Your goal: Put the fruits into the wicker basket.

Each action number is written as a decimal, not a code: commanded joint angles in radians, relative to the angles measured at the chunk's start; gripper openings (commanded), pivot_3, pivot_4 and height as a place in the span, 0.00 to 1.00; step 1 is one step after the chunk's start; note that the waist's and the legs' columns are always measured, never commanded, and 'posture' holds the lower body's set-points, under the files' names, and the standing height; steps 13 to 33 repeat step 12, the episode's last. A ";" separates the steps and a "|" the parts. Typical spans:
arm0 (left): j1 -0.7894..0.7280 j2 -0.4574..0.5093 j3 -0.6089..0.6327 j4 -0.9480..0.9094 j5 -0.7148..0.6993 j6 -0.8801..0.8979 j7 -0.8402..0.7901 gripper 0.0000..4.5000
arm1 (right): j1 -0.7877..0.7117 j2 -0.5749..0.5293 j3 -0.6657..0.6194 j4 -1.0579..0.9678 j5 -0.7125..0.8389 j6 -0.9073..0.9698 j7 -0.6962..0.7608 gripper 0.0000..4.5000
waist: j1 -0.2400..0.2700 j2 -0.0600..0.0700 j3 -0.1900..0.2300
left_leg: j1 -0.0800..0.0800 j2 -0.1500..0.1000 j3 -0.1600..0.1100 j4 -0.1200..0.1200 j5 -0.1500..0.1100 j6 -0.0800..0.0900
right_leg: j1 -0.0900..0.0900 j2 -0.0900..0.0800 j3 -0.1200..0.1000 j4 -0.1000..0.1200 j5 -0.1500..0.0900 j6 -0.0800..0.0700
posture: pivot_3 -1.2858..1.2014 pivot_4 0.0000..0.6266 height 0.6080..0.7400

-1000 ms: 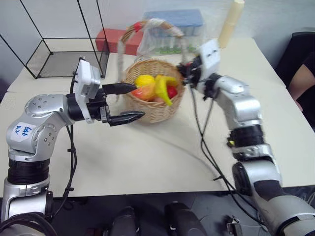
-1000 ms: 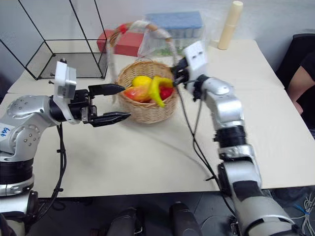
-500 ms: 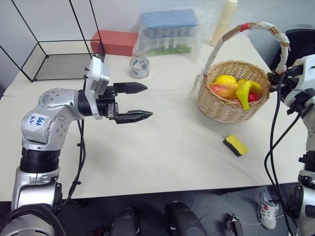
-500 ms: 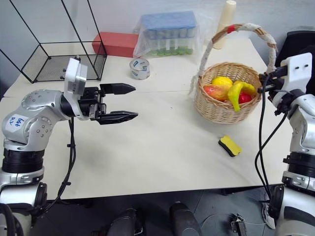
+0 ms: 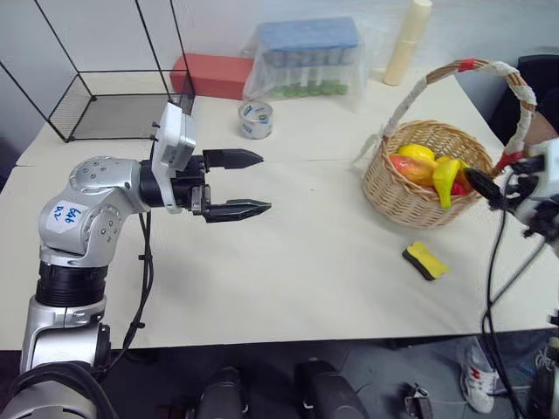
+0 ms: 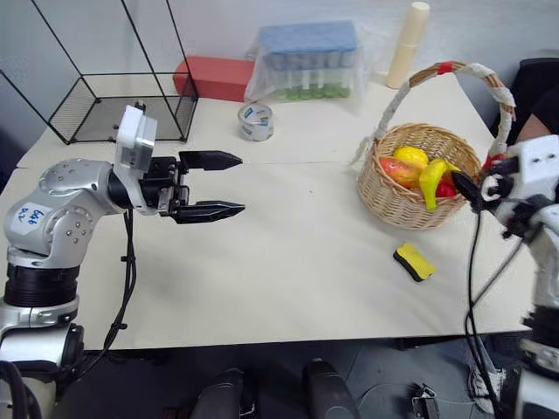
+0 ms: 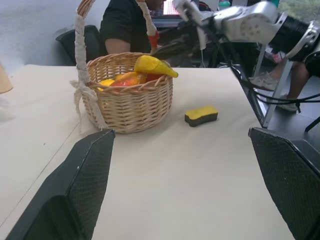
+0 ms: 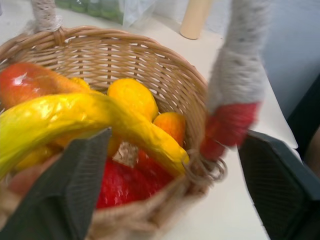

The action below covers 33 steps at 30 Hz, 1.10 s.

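Note:
The wicker basket stands at the table's right side, its white-wrapped handle arching above it. Inside lie the fruits: a curved yellow banana, a red-orange mango, a small yellow piece and red pieces under them. My right gripper is at the basket's right rim and stands open. In the right wrist view the red-banded foot of the handle sits between its spread fingers. My left gripper hovers open and empty over the table's left middle, pointing toward the basket.
A flat yellow block lies just in front of the basket. A tape roll, a red box, a wrapped blue-lidded box, a cream cylinder and a black wire cage line the back. A person sits beyond the right edge.
The basket has travelled from the table's middle to its right side together with my right gripper. That gripper, shut at the rim before, has now opened. The left arm has barely moved.

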 commanded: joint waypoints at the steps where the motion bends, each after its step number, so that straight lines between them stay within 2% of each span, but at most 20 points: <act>1: -0.001 0.017 0.029 -0.023 -0.022 0.006 -0.013 1.00 | 0.127 -0.109 -0.200 -0.137 0.118 0.127 0.144 0.99 | 0.011 0.000 0.000 | 0.000 0.000 0.000 0.000 0.000 0.000 | 0.001 0.000 0.000 -0.001 0.000 0.000 | 0.52 0.24 1.00; 7: -0.008 0.023 0.032 -0.011 -0.031 0.017 -0.031 1.00 | 0.392 -0.210 -0.458 -0.159 0.206 0.300 0.372 0.99 | 0.017 0.000 0.000 | 0.003 0.000 -0.002 0.001 -0.001 0.001 | 0.007 0.000 -0.001 -0.006 0.000 0.001 | 0.52 0.24 1.00; 10: -0.017 0.022 0.032 -0.001 -0.035 0.023 -0.040 1.00 | 0.461 -0.213 -0.523 -0.143 0.196 0.297 0.401 0.99 | 0.015 0.000 0.000 | 0.004 0.000 -0.002 0.000 -0.001 0.002 | 0.009 0.001 -0.001 -0.008 0.001 0.001 | 0.52 0.24 1.00; 33: -0.026 0.015 0.030 0.010 -0.035 0.013 -0.053 1.00 | 0.449 -0.204 -0.535 -0.137 0.206 0.304 0.373 0.99 | 0.013 0.000 0.000 | 0.005 -0.001 -0.002 0.000 -0.001 0.002 | 0.010 0.001 -0.001 -0.008 0.001 0.001 | 0.52 0.24 1.00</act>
